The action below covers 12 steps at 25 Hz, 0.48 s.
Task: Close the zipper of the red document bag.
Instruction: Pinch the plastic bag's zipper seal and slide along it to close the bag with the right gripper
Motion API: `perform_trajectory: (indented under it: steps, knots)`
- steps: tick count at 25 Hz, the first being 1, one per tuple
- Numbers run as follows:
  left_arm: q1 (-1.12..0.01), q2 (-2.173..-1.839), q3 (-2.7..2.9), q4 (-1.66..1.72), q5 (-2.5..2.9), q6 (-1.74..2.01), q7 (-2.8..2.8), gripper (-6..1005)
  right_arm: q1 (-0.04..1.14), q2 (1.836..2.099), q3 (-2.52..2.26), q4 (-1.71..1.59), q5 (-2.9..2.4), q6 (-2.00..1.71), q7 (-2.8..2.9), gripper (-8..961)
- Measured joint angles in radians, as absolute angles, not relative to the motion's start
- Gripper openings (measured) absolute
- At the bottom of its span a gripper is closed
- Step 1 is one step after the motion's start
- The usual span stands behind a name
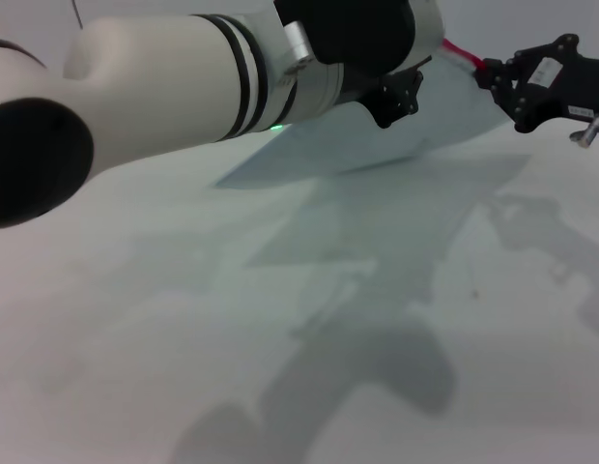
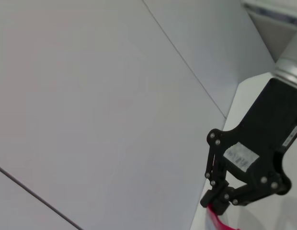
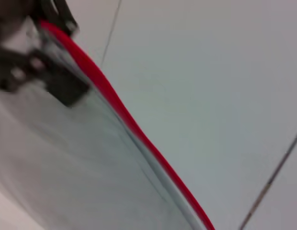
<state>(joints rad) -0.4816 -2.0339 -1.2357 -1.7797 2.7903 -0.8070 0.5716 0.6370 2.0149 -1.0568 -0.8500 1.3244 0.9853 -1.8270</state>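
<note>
While one red document bag (image 1: 367, 135) hangs lifted above the table (image 1: 280, 367), only its lower corner reaching down toward the surface, it is held between the two arms at the far side of the workspace. It is a single flat, rectangular pouch of thin, translucent, pale blue-grey plastic, smooth and slightly glossy, and it casts a broad soft shadow on the table below. One zipper (image 3: 115, 103) runs along its upper edge: a narrow, bright red strip, straight and even, seen in the right wrist view crossing the whole picture as a clean diagonal line.

The right gripper (image 1: 485, 72), a black linkage claw with thin hinged bars, is clamped on the red zipper end at the bag's far right corner; the left wrist view shows its fingertips pinched together on that red strip. The left gripper (image 1: 401, 97), black at the end of a thick white, rounded arm with dark bands, sits at the bag's upper edge further left, with its fingers closed on it.

The table is one plain, matte, pale grey surface.
</note>
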Motion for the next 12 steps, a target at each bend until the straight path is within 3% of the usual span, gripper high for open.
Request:
perform_trajectory:
  steps: [12]
  knots:
    - [-0.433, -2.035, -1.23, -1.884, 2.792, -0.847, 0.588, 57, 0.638, 2.012, -1.045, -0.78, 1.324, 0.848, -1.847, 54]
